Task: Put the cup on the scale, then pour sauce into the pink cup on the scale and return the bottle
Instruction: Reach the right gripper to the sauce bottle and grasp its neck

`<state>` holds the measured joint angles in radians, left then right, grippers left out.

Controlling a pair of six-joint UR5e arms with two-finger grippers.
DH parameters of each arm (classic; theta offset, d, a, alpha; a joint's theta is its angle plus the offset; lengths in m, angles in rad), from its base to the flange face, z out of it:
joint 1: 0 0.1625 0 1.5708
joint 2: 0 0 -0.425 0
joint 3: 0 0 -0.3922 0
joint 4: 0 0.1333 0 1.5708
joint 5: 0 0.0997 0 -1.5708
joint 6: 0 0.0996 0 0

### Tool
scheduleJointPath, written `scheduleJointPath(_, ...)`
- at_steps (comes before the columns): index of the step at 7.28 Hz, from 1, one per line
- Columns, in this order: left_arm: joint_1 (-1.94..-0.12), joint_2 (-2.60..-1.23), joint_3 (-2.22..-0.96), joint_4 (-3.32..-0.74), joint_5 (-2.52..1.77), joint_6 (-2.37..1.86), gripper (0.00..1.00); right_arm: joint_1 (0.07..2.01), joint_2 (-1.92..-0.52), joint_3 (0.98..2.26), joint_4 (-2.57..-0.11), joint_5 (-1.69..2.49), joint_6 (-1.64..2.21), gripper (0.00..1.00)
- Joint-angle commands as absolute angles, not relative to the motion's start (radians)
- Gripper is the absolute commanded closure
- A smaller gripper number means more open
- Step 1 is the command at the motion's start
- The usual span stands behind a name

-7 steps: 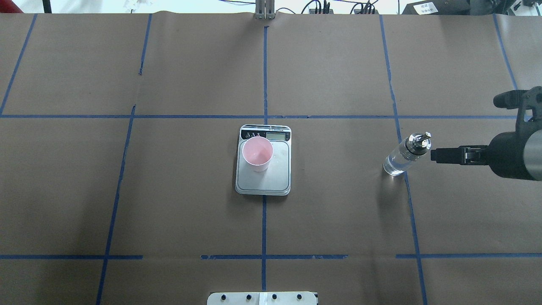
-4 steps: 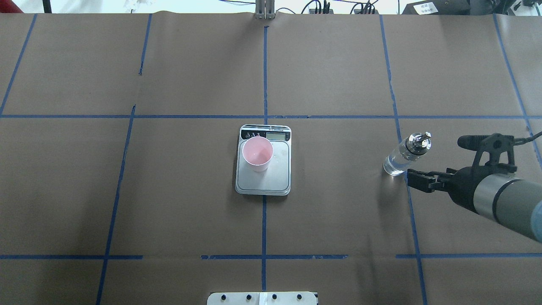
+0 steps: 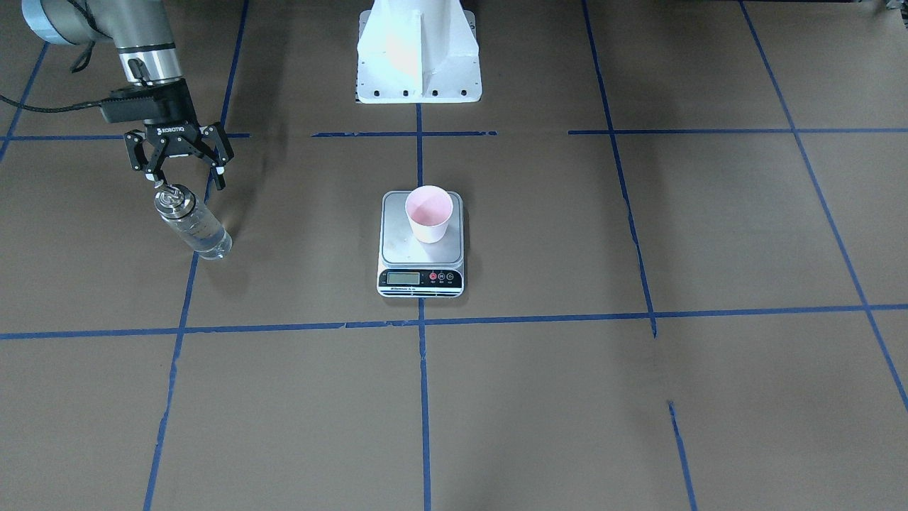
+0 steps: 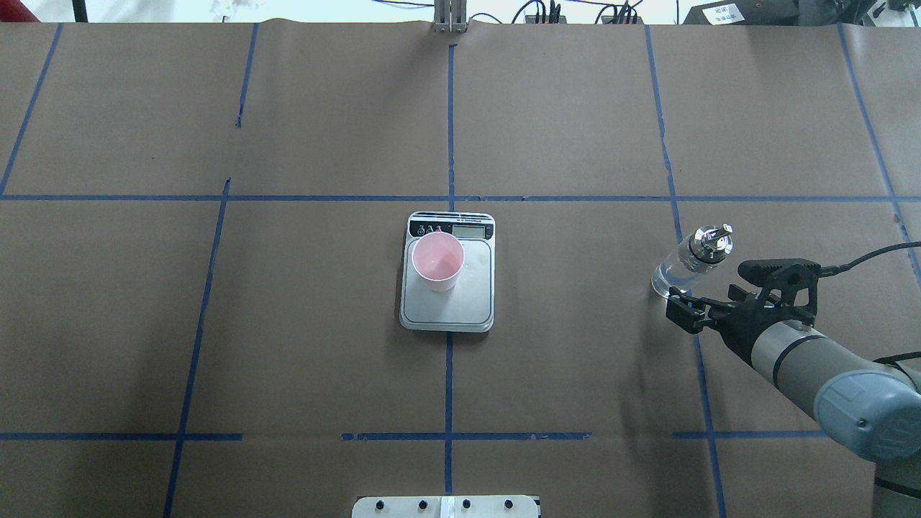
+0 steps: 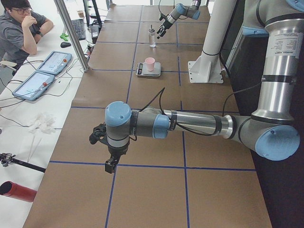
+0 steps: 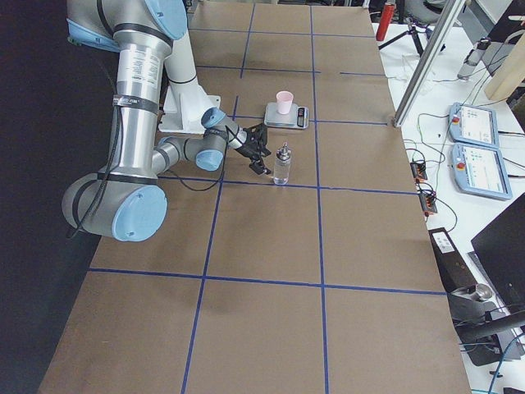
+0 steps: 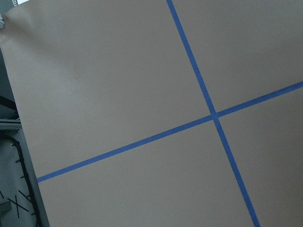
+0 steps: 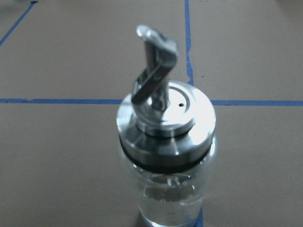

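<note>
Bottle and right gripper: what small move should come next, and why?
Probably ease the right gripper forward until its open jaws flank the bottle. The cup already stands on the scale, the bottle stands upright and ungripped, and the gripper sits just short of it.

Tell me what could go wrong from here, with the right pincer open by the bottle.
1. The open right pincer sits close to the top of the bottle. A finger clipping this tall, narrow bottle could tip it over.
2. The glass looks smooth, so a grip near the top might slip once the bottle is tilted.
3. The cup is a small target on the scale, so a stray pour would likely wet the scale.
</note>
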<state>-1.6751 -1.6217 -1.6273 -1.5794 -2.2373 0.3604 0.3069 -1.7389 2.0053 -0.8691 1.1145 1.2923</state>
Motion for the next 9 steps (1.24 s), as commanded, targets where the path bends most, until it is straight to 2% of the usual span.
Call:
scheduleJointPath(1,-1.675,-1.621,-1.628,-1.578,-2.252,0.360,0.00,0.305,-1.655,1.893,-0.858,1.077,1.287,0.00)
scheduleJointPath(4,-1.674,-1.623,-1.628,-1.582,-2.253,0.360,0.00,0.305,-1.651,1.836,-0.816,1.043,1.278,0.00)
scheduleJointPath(9,-1.674,-1.623,-1.628,-1.580,-2.252,0.360,0.00,0.305,-1.634,1.832,-0.793,0.910,1.276,0.00)
